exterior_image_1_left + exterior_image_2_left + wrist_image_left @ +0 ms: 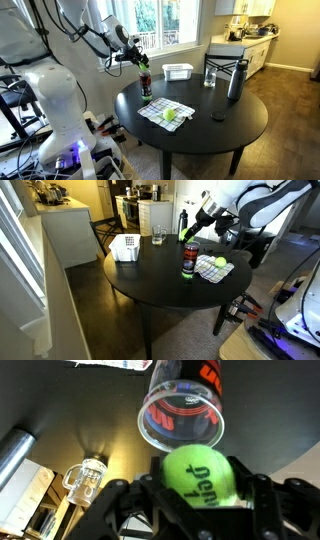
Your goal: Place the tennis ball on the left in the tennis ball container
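Under the gripper (137, 58) spreads a round black table (230, 128), which carries everything else in the scene. Well beyond the fingers, on the far side of the table, stands a tall grey bottle (236, 78). A white basket (178, 71) sits away from the gripper, near the table's far edge. A checked cloth (160, 112) lies lower down and off to one side of the gripper, beside the foot of the tube. The tube (182, 415), clear with a red and black band, stands upright almost straight below the gripper with its mouth open. In the wrist view its rim sits just ahead of the fingers rather than centred beneath them. A drinking glass (210, 76) stands near the bottle, well apart from the gripper.

The ball (200, 475) is off the table, clamped between the two fingers, which press on it from either side. The other ball (168, 114) rests on the cloth and is not in play.

By my reading, the carry is all but done and the drop is the step in hand. The next move calls for a small shift forward to bring the ball squarely over the rim. After that comes a short descent and then the release. The mouth looks barely wider than the ball, so a poor line-up could tip the tube.
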Robot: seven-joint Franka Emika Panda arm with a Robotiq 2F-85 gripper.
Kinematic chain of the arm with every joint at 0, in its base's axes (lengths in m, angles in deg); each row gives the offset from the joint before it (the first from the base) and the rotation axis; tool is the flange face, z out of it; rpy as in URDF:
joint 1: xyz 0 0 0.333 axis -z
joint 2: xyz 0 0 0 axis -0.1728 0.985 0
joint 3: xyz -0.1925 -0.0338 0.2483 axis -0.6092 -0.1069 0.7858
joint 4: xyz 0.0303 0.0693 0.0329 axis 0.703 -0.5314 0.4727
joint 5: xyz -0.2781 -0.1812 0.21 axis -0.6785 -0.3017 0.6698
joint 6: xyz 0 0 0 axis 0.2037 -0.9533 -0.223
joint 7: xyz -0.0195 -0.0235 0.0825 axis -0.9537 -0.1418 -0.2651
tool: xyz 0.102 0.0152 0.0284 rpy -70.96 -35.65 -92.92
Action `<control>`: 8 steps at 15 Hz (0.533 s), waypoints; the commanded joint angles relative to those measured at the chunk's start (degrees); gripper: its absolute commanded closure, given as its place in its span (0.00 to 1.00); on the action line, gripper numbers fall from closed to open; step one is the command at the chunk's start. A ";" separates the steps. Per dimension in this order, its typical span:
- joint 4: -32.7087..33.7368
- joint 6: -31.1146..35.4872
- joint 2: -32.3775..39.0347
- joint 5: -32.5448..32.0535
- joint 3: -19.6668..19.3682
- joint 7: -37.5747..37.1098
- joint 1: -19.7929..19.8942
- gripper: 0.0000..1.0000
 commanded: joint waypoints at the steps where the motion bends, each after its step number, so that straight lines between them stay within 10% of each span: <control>1: -3.15 0.43 -4.67 -0.11 0.80 -1.64 -0.41 0.59; 8: -3.76 -0.74 -5.88 1.55 0.42 -1.47 -0.60 0.59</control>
